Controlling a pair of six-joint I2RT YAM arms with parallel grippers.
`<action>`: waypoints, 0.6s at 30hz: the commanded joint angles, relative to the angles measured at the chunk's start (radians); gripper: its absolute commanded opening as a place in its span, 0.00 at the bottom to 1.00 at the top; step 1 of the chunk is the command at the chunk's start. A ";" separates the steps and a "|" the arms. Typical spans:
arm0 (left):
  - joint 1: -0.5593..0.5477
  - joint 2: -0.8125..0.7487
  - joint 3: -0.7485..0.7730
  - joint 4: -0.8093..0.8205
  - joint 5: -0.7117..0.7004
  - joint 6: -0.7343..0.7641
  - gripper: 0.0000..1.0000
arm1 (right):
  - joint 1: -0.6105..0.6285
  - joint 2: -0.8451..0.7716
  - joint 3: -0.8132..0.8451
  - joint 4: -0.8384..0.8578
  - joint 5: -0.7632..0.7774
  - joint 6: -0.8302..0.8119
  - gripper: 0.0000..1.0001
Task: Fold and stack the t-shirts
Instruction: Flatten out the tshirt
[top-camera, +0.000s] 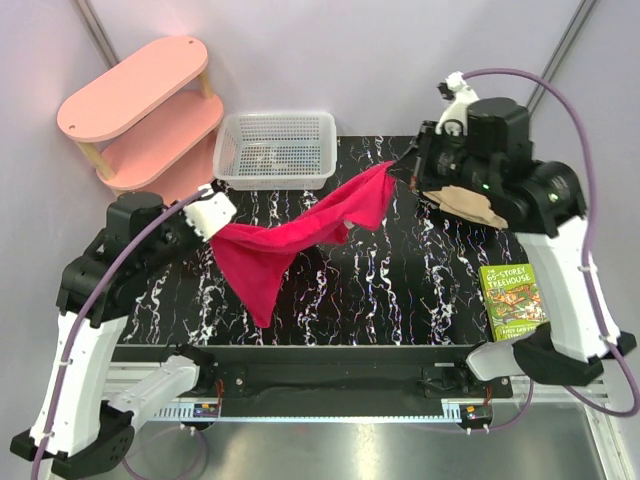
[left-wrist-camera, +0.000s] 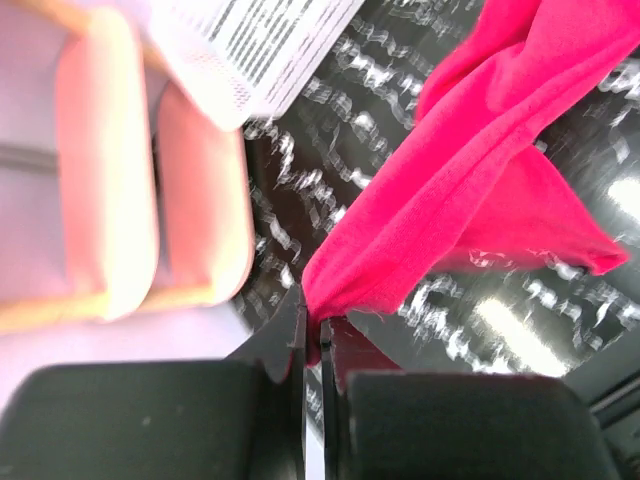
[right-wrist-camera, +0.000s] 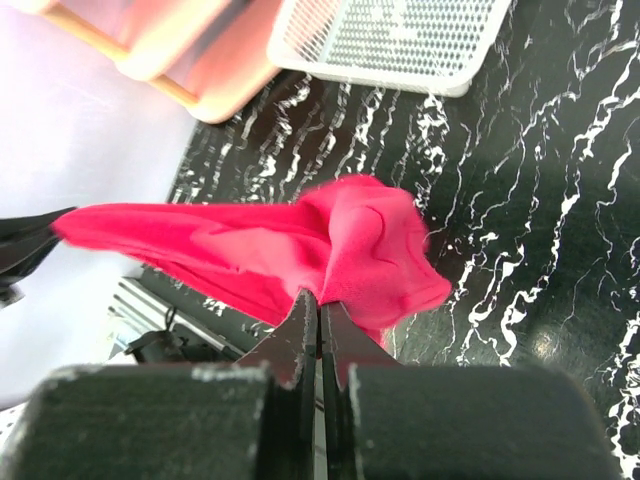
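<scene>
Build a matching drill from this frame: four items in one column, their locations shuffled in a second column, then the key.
Items
1. crimson t-shirt
2. white mesh basket
3. green book
4. pink shelf

Locations
A. near right corner of the table
B. on the table, far left corner
C. pinched between the left end effector and right end effector
D. far edge of the table, left of centre

Pairs: 1-C, 2-D, 3-A, 4-B

left arm (top-camera: 85, 340), right arm (top-camera: 575, 270): white links, black joint housings, purple cable (top-camera: 585, 130) each. left gripper (top-camera: 226, 224) body white, fingers (left-wrist-camera: 290, 330) black.
</scene>
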 joint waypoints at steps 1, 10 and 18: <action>0.043 -0.022 -0.006 -0.051 -0.115 0.087 0.00 | -0.008 -0.136 0.026 -0.034 0.005 0.002 0.00; 0.091 -0.106 0.032 -0.020 -0.246 0.173 0.00 | -0.008 -0.342 -0.028 -0.163 -0.036 0.088 0.00; 0.091 -0.133 0.173 -0.120 -0.275 0.219 0.00 | -0.008 -0.530 -0.238 -0.199 -0.077 0.162 0.00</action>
